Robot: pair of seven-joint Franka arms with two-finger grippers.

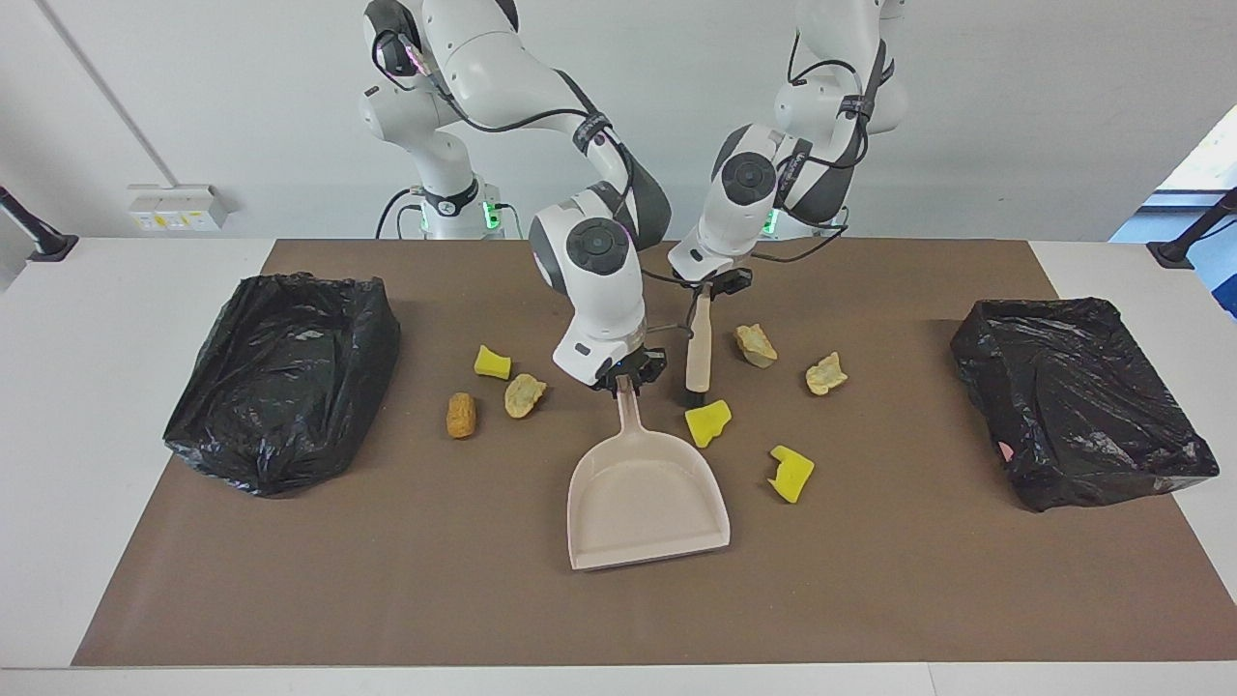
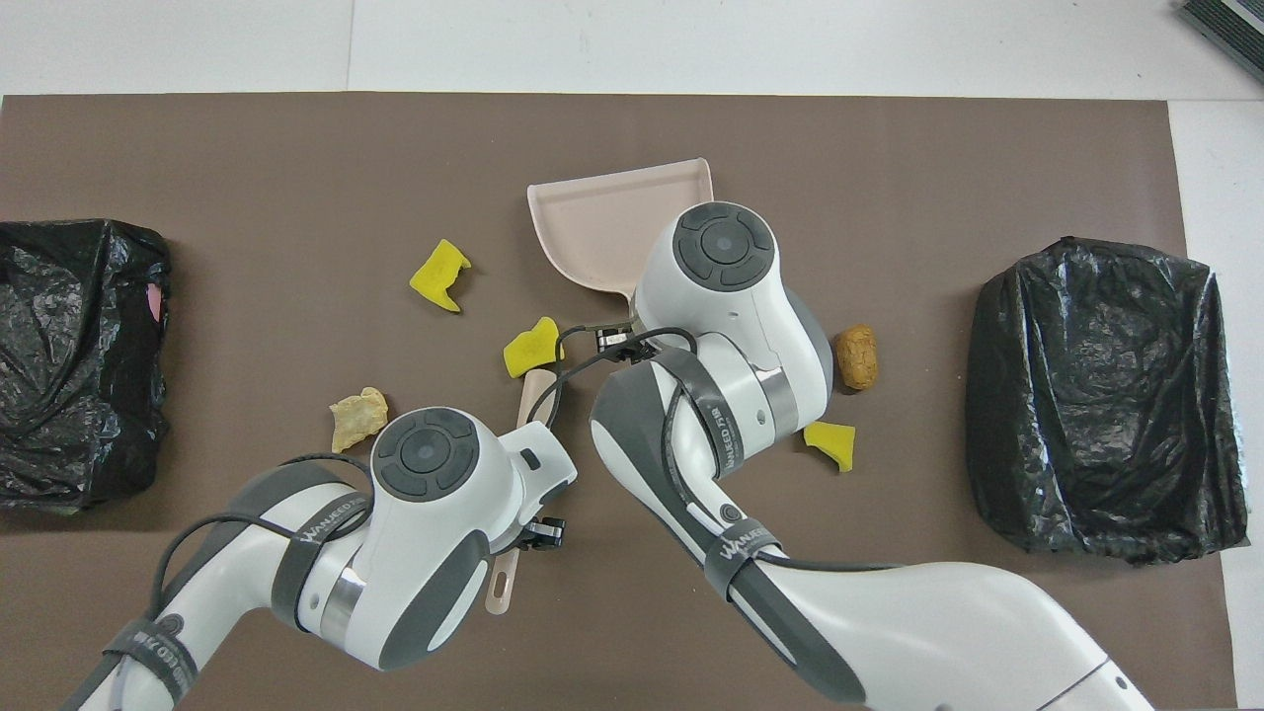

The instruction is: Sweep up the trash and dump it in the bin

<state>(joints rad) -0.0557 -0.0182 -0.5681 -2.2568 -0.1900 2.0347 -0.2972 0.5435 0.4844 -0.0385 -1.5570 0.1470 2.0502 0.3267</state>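
My right gripper [image 1: 628,375] is shut on the handle of the beige dustpan [image 1: 646,493], which is held just above the brown mat with its mouth away from the robots; it also shows in the overhead view [image 2: 612,222]. My left gripper [image 1: 710,286] is shut on the beige brush [image 1: 699,348], held roughly level with its dark bristles on the mat beside a yellow chunk [image 1: 708,423]. The rest of the trash lies around: yellow [image 1: 791,473], tan [image 1: 756,345], tan [image 1: 826,374], yellow [image 1: 493,362], tan [image 1: 525,394] and orange-brown [image 1: 462,415].
A bin lined with a black bag [image 1: 280,382] stands at the right arm's end of the mat. A second black-lined bin [image 1: 1078,416] stands at the left arm's end, with a small pink scrap inside. White table shows around the mat.
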